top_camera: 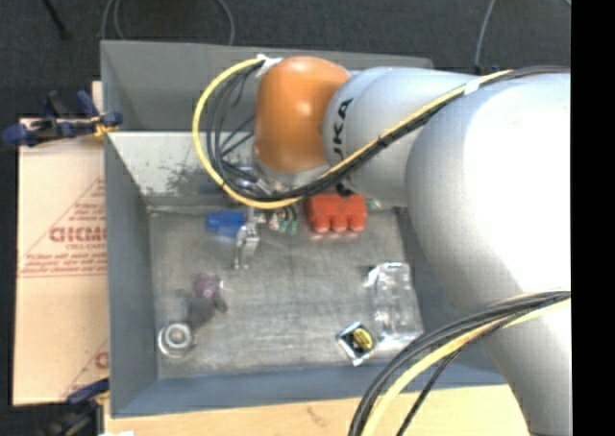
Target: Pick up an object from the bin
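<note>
The big silver arm (480,194) is reaching in from the right and bending down. Its orange cover (293,117) is facing up, with yellow and black cables (197,122) looping round it. The tool (248,240) is hanging low beneath

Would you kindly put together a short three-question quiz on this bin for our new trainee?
1. Fill in: the silver ring sits in the bin's lower-____ corner of the view.
2. True or false: the red block lies beside that ring.
3. Which lies nearest the arm's orange cover? A) silver ring B) blue piece C) clear wrapper
Key: 1 left; 2 false; 3 B.
</note>
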`<state>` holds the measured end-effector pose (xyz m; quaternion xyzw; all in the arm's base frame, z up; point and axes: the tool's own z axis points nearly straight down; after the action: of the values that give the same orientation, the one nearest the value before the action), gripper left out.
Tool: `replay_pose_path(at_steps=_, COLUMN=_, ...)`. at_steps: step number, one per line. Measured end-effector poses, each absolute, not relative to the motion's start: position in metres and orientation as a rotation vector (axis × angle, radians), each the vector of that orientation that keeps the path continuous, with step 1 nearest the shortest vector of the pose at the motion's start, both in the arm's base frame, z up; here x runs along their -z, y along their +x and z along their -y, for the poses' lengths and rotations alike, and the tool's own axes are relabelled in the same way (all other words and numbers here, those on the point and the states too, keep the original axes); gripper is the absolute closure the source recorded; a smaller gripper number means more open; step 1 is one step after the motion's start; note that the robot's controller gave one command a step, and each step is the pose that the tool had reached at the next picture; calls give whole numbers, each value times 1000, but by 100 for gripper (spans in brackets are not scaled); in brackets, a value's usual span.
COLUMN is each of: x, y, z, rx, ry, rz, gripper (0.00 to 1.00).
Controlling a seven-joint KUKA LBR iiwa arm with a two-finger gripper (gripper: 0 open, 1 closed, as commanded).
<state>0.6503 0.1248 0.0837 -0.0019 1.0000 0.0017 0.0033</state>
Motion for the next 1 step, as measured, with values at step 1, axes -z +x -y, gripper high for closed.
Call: replay_pose_path(at_steps=1, x=-102, y=654, z=-126, rx=0, ry=-60, rz=-3133, gripper=0)
